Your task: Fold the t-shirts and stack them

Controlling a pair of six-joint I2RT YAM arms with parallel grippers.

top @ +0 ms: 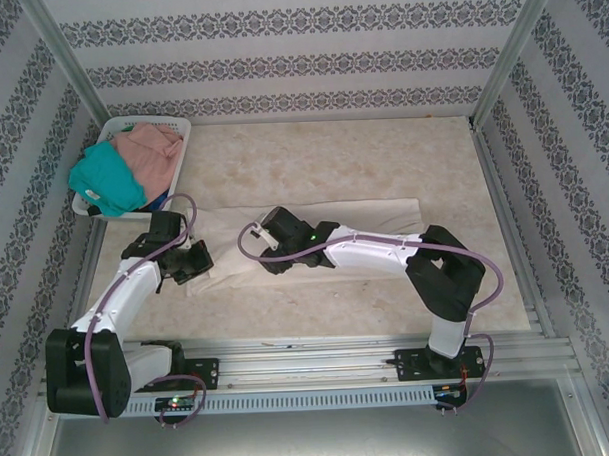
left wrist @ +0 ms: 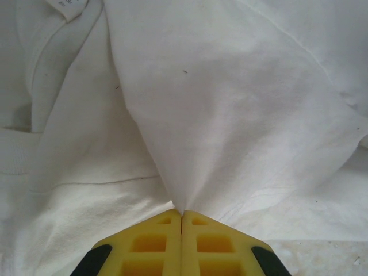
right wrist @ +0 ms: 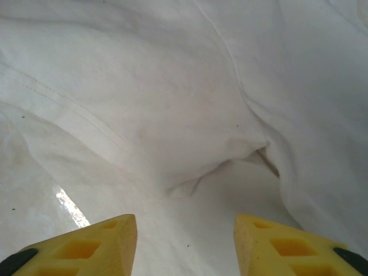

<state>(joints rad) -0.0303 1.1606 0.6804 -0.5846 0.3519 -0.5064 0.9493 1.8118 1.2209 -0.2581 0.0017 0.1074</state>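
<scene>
Two tools work one garment. The cream t-shirt (top: 384, 213) lies spread across the middle of the worktop (top: 382, 155), while the teal t-shirt (top: 105, 180) and the pink t-shirt (top: 154, 151) sit heaped in the white basket (top: 146, 120) at the far left corner. The left tool (left wrist: 181, 215) is clamped tight on a pinch of the cream cloth, which fans away from its tips in a taut cone. The right tool (right wrist: 185, 233) has its jaws parted with nothing between them, poised just above a rumpled stretch of the same shirt.

The step in hand looks like setting up a fold. To do it well, the right tool should come down on a clean edge rather than the loose crease, and close fully before either arm lifts. Both arms should then rise together so the cloth stays level (a lone lift would likely drag the shirt askew).

From above, the layout is plain: both tools sit close together at the shirt's left end, but the arms cover the grips themselves. The left wrist view supplies the pinch and a neck label (left wrist: 69, 7), so the collar is probably near. The right wrist view adds a stitched hem seam (right wrist: 75, 112) and a small tucked crease (right wrist: 247, 150).
</scene>
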